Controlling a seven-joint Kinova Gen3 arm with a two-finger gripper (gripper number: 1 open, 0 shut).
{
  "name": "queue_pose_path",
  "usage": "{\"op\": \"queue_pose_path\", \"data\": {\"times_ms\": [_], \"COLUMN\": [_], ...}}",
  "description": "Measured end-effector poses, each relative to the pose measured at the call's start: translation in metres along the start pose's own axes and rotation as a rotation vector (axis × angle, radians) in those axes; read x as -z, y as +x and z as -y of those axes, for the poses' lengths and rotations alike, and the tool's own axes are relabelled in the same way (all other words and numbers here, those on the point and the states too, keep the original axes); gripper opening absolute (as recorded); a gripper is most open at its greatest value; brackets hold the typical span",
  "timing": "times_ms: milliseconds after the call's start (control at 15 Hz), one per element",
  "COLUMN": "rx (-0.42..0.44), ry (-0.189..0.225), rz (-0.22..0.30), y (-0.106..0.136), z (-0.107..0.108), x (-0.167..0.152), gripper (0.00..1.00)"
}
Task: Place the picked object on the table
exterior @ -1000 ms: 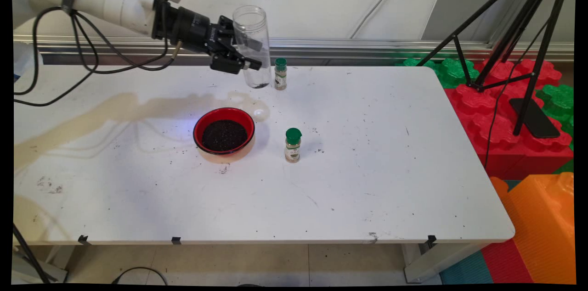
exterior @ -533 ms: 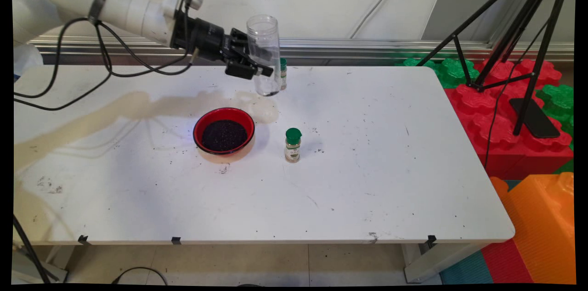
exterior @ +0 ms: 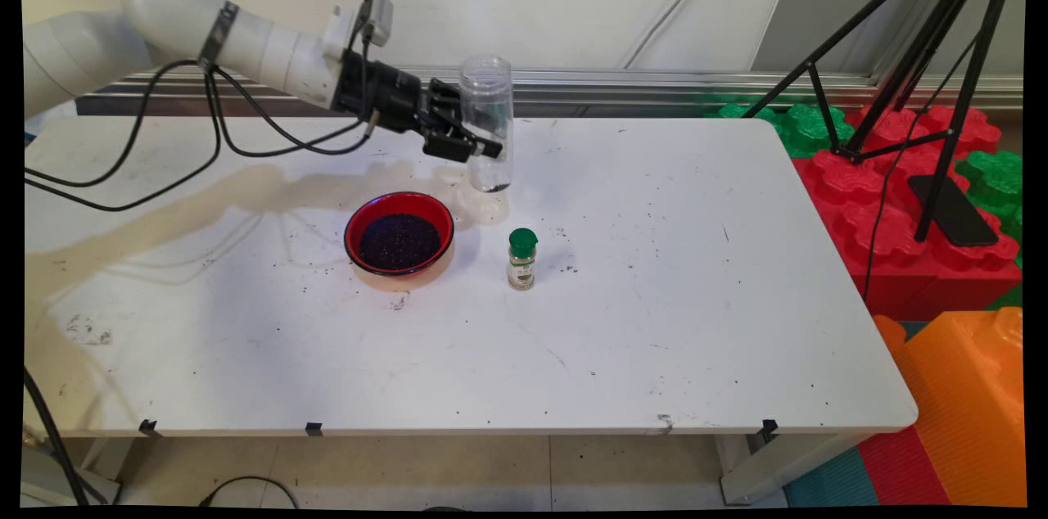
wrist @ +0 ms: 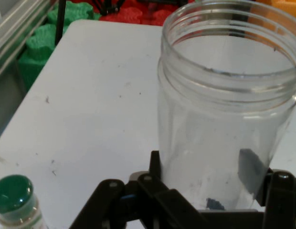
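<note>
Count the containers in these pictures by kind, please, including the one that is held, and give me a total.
bowl: 1, red, with dark grains in it
jar: 1, clear, gripped by the end effector
spice bottle: 2, both green-capped, one beside the bowl in the main view, the other seen only in the hand view
Total: 4

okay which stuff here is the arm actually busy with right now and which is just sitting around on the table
In use: claw, shut on the clear jar, held upright above the white table.

Lying about: red bowl of dark grains; green-capped spice bottle; tripod and foam blocks beside the table.
</note>
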Motion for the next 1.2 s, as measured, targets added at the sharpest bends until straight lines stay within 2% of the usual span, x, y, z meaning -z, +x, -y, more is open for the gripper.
{"op": "queue_pose_path", "data": {"times_ms": [667,1200], "rx": [0.04,0.06], "ry": [0.003,0.006], "rz": [0.014,0.022], "y": [-0.025,-0.037], "z": [0.01,0.015], "x": [-0.034,-0.048], "gripper": [0.0,0.0]}}
